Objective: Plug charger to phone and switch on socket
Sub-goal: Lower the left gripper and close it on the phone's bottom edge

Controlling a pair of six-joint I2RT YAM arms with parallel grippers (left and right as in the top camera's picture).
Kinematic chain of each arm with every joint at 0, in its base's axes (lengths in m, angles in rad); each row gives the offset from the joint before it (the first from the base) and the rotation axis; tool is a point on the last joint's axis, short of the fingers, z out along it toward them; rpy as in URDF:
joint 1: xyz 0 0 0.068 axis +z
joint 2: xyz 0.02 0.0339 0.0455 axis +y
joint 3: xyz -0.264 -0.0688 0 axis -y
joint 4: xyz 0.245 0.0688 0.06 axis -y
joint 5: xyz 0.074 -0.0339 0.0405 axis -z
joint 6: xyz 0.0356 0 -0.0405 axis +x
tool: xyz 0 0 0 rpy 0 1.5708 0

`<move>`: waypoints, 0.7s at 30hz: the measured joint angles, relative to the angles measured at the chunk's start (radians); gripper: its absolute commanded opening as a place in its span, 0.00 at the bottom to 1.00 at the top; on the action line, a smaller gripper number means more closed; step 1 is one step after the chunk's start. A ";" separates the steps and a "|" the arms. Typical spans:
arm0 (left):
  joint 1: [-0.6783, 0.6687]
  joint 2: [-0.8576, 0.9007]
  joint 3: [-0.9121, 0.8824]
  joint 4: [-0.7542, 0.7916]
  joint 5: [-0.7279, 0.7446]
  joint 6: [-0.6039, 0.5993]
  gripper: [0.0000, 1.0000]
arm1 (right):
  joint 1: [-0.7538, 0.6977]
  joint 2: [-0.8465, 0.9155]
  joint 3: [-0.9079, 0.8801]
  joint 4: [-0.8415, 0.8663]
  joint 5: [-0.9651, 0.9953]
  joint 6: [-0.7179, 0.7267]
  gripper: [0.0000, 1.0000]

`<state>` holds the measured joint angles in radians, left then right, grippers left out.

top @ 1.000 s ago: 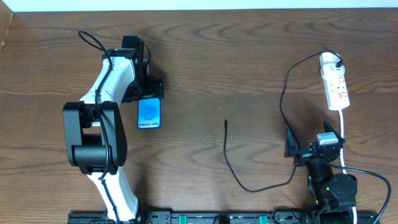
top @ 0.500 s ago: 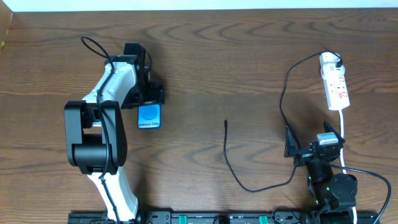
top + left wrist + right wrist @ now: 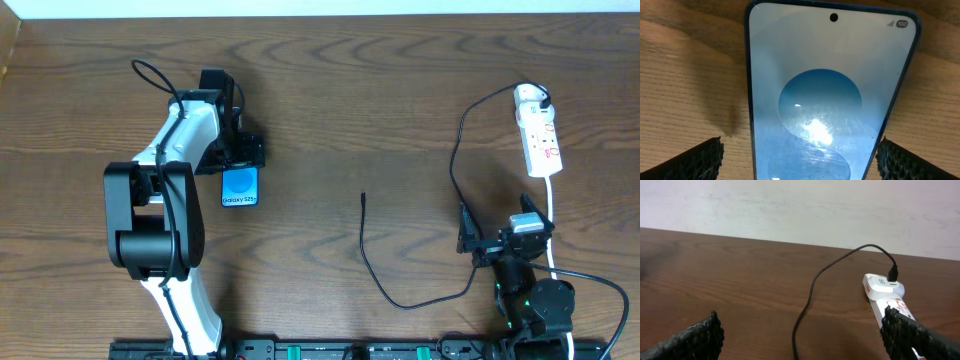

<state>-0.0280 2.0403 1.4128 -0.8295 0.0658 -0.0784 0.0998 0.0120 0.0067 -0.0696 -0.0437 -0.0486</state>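
Phone [image 3: 240,187] was framed by open left pincer [image 3: 238,160], long axis along its reach | charger tip [image 3: 363,197] was seen well right of phone | right pincer [image 3: 503,236] was seen open, empty

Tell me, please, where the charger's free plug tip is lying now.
In the overhead view the charger's plug tip lies near the centre of the table, between the phone on the left and the socket far right.

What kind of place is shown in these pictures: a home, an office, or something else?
Most likely a robotics lab bench. A white-and-black robot arm and a black robot arm stand at one edge of a dark brown wooden table, and a plain pale wall rises behind it.
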 measured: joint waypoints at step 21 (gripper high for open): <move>-0.045 0.000 -0.027 0.020 -0.019 0.000 0.98 | 0.000 0.000 0.000 0.000 0.000 0.000 0.99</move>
<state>-0.0731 2.0403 1.3857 -0.8097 0.0467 -0.0784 0.0998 0.0120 0.0067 -0.0696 -0.0437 -0.0486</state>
